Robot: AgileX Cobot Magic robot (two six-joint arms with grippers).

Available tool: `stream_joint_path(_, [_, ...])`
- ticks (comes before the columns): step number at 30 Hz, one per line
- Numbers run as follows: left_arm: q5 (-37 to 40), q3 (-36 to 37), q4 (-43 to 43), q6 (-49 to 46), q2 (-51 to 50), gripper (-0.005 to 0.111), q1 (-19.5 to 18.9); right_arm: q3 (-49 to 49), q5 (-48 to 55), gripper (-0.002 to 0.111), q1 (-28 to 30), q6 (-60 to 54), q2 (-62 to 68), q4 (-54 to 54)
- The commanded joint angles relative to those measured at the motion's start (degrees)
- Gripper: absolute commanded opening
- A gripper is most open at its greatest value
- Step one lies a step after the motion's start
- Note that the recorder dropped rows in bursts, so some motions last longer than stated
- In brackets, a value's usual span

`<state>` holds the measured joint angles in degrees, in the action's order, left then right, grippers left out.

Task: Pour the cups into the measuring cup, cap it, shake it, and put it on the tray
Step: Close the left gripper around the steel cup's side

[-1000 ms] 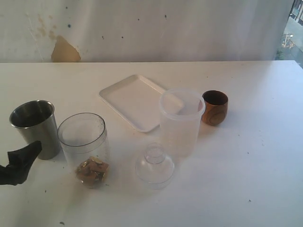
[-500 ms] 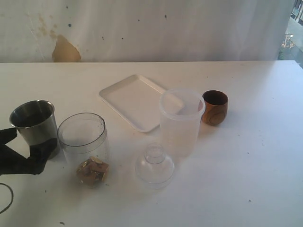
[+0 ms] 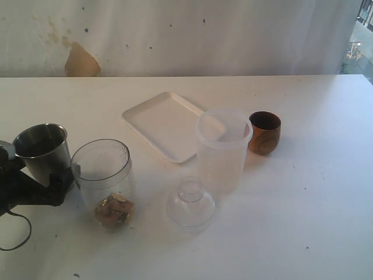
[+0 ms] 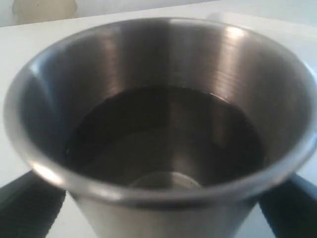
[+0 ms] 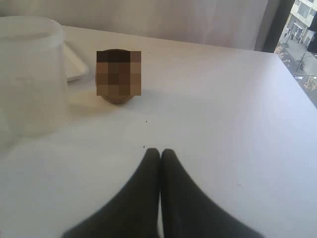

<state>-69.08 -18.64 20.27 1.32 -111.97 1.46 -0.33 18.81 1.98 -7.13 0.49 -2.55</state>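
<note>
While your left gripper (image 3: 35, 178) sits spread on either side of the tumbler (image 3: 39, 146) at the left edge, the measuring cup (image 3: 104, 175) stands just right of it on the tabletop (image 3: 303, 204). Your right gripper (image 5: 160, 151) is pressed together; the wooden cup (image 3: 265, 133) stands right of center, the tray (image 3: 157, 119) upper middle.

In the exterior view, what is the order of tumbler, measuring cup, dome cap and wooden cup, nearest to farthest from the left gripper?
1. Tumbler, flanked by the left gripper.
2. Measuring cup, just beside.
3. Dome cap, centre front.
4. Wooden cup, far right.
</note>
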Motion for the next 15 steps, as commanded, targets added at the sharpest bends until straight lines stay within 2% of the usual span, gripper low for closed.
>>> stream_joint_path(1, [-0.9,-1.3,-0.5,-0.2,-1.2,0.105,-0.1,0.3,-0.4,0.0,-0.2,-0.4,-0.3,0.1])
stream_joint_path(15, [-0.9,-2.2,-0.3,-0.8,-1.4,0.105,-0.1,0.3,-0.4,0.0,-0.2,-0.4,-0.3,0.0])
